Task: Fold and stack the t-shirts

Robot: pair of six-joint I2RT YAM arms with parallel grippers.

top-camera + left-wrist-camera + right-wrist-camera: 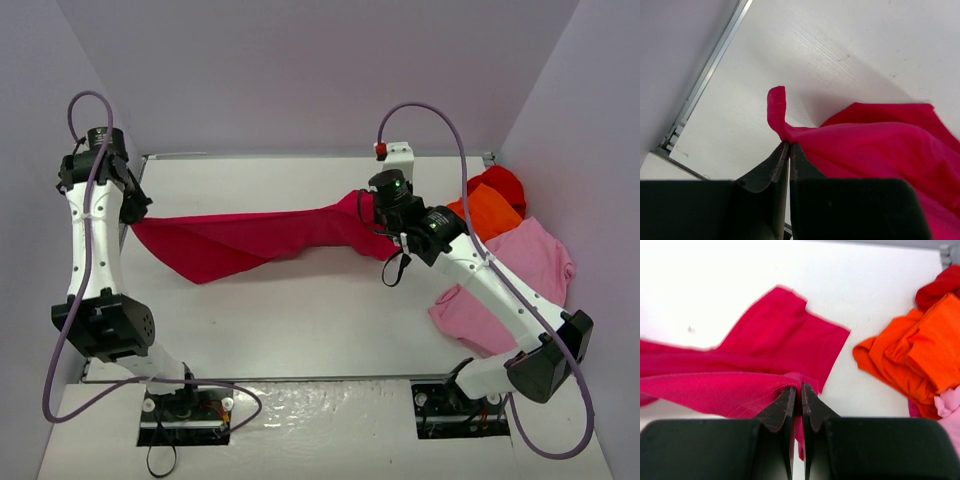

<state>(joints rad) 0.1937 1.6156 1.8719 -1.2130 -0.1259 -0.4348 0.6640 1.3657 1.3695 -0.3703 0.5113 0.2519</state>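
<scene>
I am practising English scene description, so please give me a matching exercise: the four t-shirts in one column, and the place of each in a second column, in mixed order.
Things:
1. crimson t-shirt
2. orange t-shirt
3. light pink t-shirt
4. bright red t-shirt

Places:
A. farthest back, at the right
B. between the bright red one and the light pink one
C. stretched between the left gripper and the right gripper
D. at the right, on the near side of the pile

Pairs: 1-C, 2-B, 3-D, 4-A
</scene>
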